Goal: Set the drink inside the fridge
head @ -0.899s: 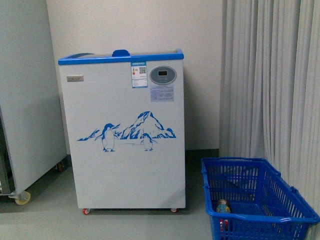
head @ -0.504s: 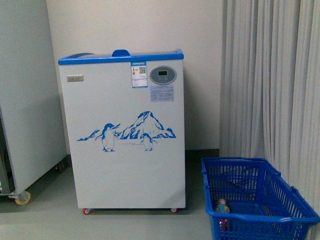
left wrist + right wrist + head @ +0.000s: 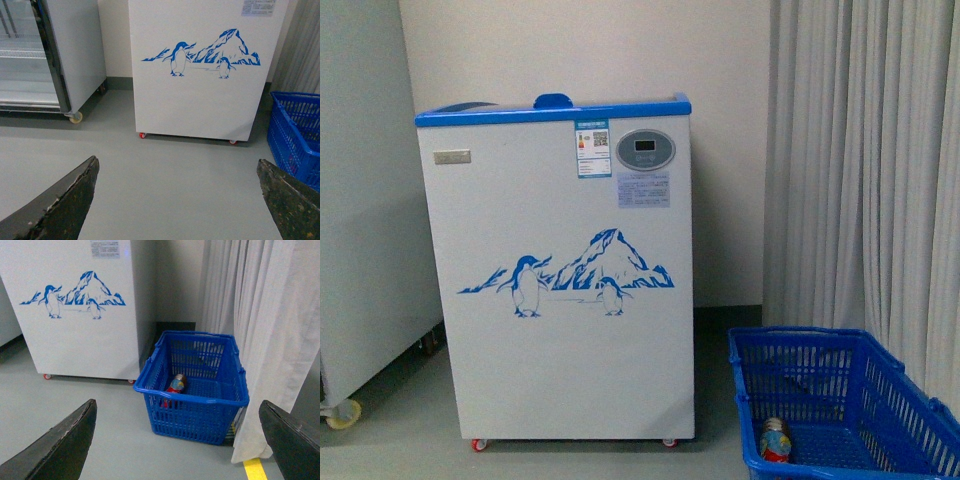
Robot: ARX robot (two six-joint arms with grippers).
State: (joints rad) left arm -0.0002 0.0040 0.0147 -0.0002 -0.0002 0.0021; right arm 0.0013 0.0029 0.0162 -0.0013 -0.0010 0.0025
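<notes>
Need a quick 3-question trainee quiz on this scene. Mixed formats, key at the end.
1. Fill in: in the front view, the blue basket stands to the ___ of the fridge.
2. True or false: the left gripper and the right gripper are both open and hold nothing.
3. Where is the drink? A: on top of the fridge. B: in the blue basket. C: in the left gripper.

Key: 1 right; 2 true; 3 B.
</notes>
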